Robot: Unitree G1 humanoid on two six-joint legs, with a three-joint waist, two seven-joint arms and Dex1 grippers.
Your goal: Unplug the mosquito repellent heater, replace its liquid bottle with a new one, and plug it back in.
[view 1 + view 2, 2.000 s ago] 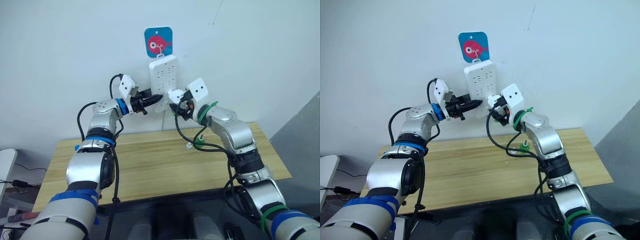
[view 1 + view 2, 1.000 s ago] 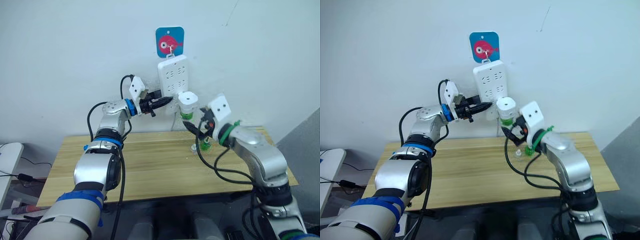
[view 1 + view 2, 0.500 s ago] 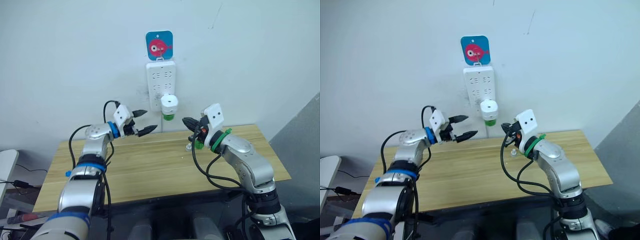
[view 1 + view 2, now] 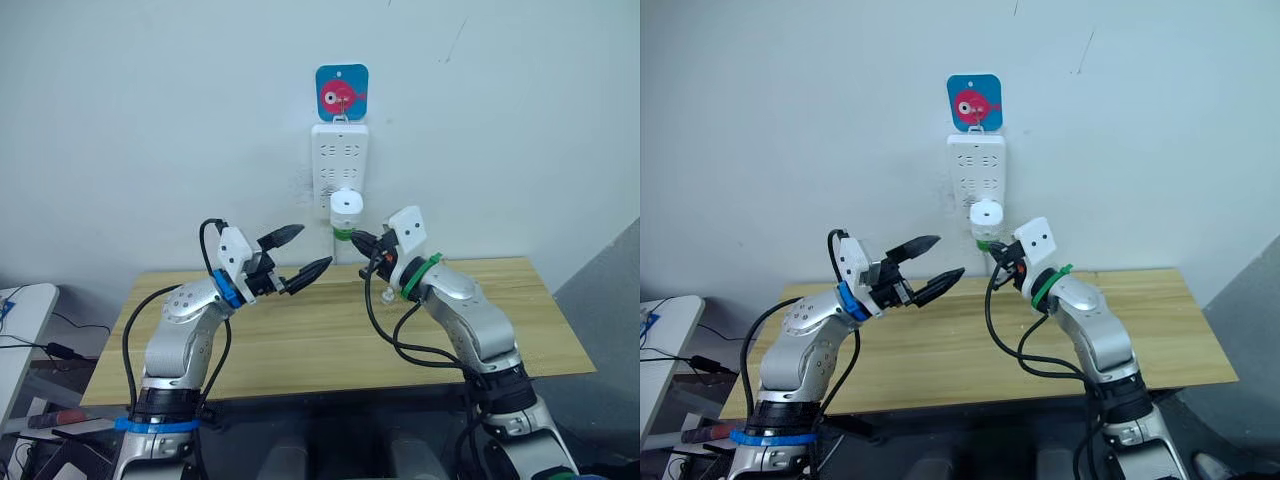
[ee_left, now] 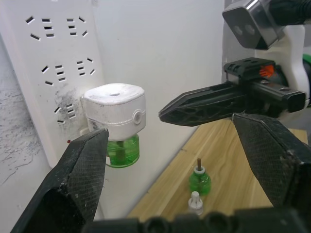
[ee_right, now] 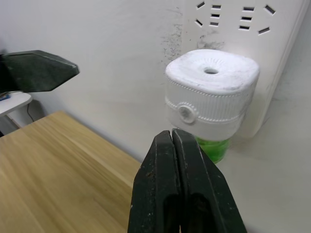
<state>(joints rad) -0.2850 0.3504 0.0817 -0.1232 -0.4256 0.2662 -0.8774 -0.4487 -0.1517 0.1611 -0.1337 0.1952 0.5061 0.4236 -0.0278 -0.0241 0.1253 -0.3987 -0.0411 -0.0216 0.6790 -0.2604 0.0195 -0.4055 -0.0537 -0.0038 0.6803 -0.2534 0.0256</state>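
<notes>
Right gripper (image 6: 180, 141) pressed shut just below the mosquito repellent heater (image 6: 210, 92), nearer than the left gripper (image 4: 306, 253), spread wide, empty.

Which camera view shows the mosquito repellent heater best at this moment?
The right wrist view: the mosquito repellent heater is near and seen from above, plugged into the power strip, green bottle beneath. The left wrist view shows it smaller, from the side. Both eye views show it small and distant.

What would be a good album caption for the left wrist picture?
Open left gripper frames the plugged-in mosquito repellent heater, with the shut right gripper alongside.
</notes>
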